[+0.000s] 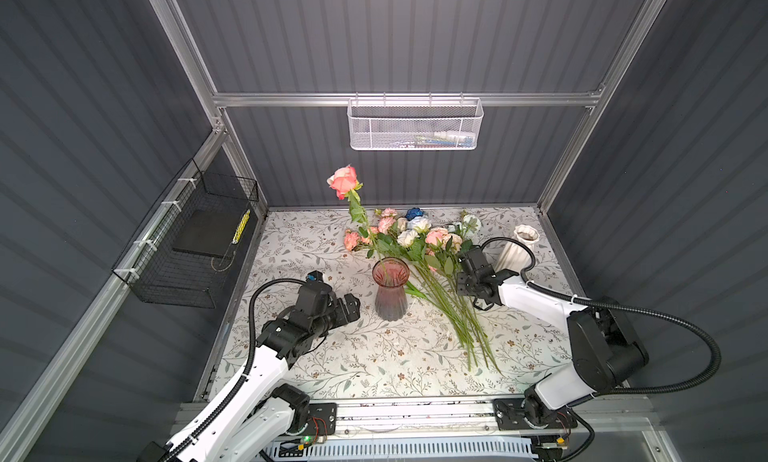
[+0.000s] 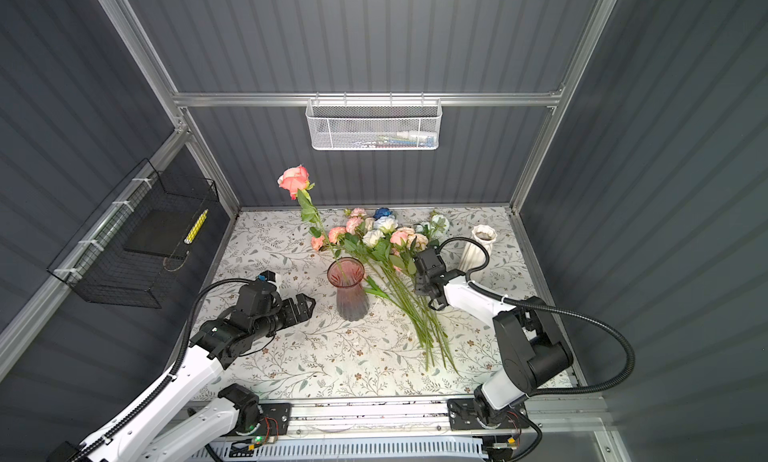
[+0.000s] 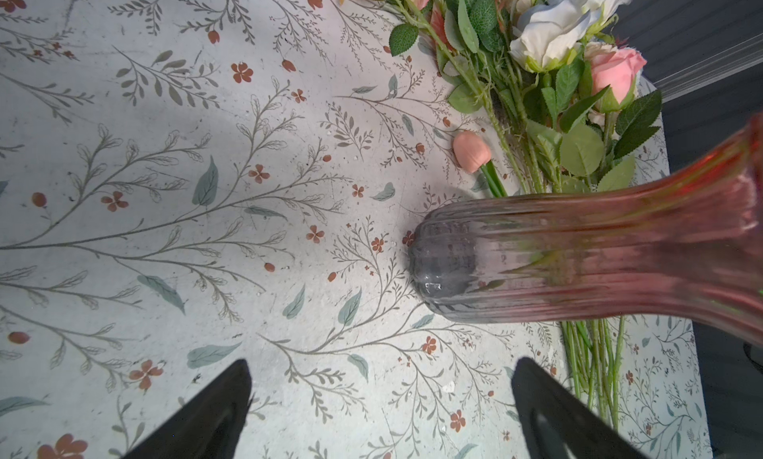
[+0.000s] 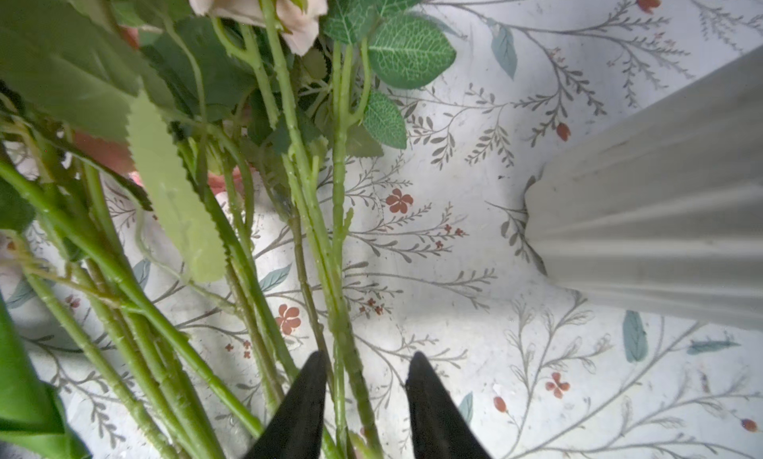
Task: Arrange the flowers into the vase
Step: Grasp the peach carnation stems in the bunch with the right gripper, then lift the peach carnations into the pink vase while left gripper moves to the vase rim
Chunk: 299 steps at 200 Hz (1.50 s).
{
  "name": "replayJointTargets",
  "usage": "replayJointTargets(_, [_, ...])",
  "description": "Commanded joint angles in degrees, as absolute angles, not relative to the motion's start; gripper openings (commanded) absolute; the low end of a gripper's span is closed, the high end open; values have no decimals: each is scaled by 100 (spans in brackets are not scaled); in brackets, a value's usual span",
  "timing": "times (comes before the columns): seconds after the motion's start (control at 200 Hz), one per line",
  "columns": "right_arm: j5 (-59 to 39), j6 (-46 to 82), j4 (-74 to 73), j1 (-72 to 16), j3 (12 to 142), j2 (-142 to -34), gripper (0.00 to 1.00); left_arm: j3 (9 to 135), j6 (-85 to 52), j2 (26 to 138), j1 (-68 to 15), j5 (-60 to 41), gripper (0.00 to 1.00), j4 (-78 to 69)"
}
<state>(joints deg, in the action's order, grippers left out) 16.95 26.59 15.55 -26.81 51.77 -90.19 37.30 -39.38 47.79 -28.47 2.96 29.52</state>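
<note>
Poking between the fingers of the right gripper (image 4: 368, 395) are green stems (image 4: 340, 271); I cannot tell if it squeezes them. The left gripper (image 3: 380, 395) is wide open beside the pink glass vase (image 1: 390, 289). One pink rose (image 1: 344, 180) stands in it; the other flowers (image 1: 419, 239) lie just beside it.

A robot test cell is shown: a floral-covered table (image 1: 332, 356) is boxed in by grey ribbed panels (image 1: 395, 36) and aluminium framing (image 1: 270, 99). A white mesh basket (image 1: 415, 127) is hung at twelve o'clock, a black wire basket (image 1: 178, 273) at nine, and a mounting rail (image 1: 415, 414) is bolted at six.
</note>
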Motion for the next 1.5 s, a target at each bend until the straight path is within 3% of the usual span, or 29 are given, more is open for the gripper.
replayJointTargets(0.0, [1756, 2683, 1520, -2650, 5109, -9161, 33, 3682, -3902, 4779, -2873, 246, 99, 2935])
replayJointTargets(0.415, [2059, 2429, 1424, -2932, 5078, -8674, 4, 3775, -3913, 4693, -2874, 194, 99, 2980])
replayJointTargets(0.955, [2923, 1938, 1196, -4211, 5401, -6355, 3, 4405, -3281, 3843, -2874, -497, 99, 2820])
replayJointTargets(1.115, [3061, 1712, 723, -4738, 5372, -5525, 3, 4580, -2943, 3492, -2874, -1245, 99, 2377])
replayJointTargets(1.276, [2751, 1652, 291, -5254, 5495, -5006, 3, 4644, -2931, 3574, -2873, -2638, 94, 1507])
replayJointTargets(1.491, [1726, 1694, -264, -5795, 6077, -5287, 3, 4990, -3330, 4445, -2877, -4491, 84, 63])
